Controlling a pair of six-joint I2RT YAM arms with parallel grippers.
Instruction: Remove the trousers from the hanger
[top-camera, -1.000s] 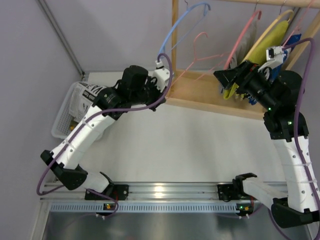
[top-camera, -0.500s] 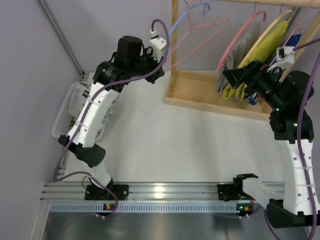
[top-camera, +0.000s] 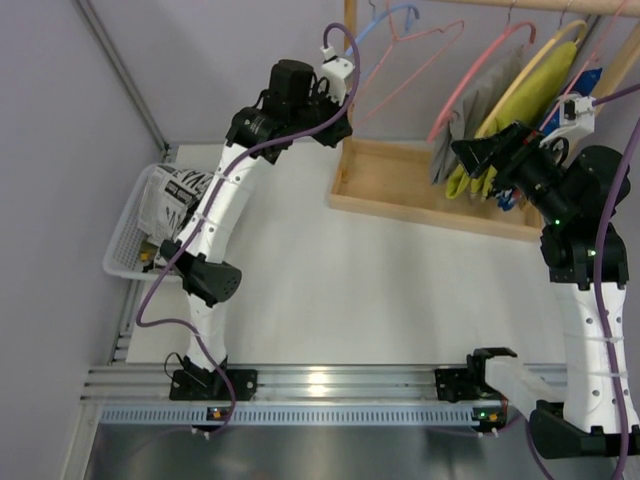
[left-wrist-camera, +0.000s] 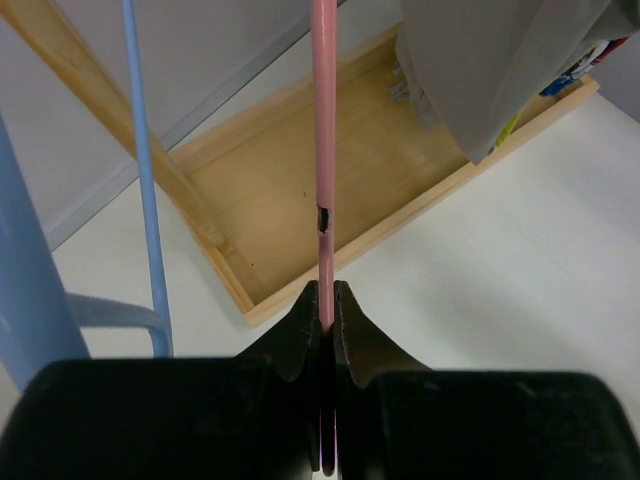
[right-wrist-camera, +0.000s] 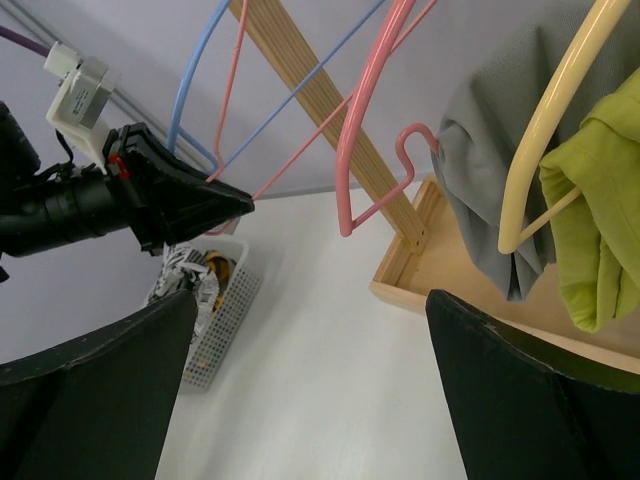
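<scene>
Left fingers (left-wrist-camera: 322, 290): clenched on the thin pink bar of the hanger (left-wrist-camera: 322, 150); the bar is seen pinched between both pads in the left wrist view.
Right fingers (right-wrist-camera: 310, 300): spread wide, nothing is held; they are kept near the grey garment (top-camera: 468, 95) on the rack.
Hanger: bare, no cloth is carried on it. It is held high beside the light blue hanger (left-wrist-camera: 140, 150), and its hook end is directed towards the top of the wooden rack (top-camera: 420, 185).
Trousers (top-camera: 175, 195): found in the white basket (top-camera: 125, 245) at the left edge of the worktop (top-camera: 350, 290), well apart from the hanger.
What has changed: within the last second the left arm has been moved mostly level and raised only a little, and the hanger has been carried along with it. The right arm has been drawn back only a little. The trousers have not been moved.
Meaning for the task: the removal is judged as done, because garment and hanger are already separated. Probably only the return of the empty hanger to the rail is left.
Risk: the hook may be caught on the neighbouring blue hanger.
</scene>
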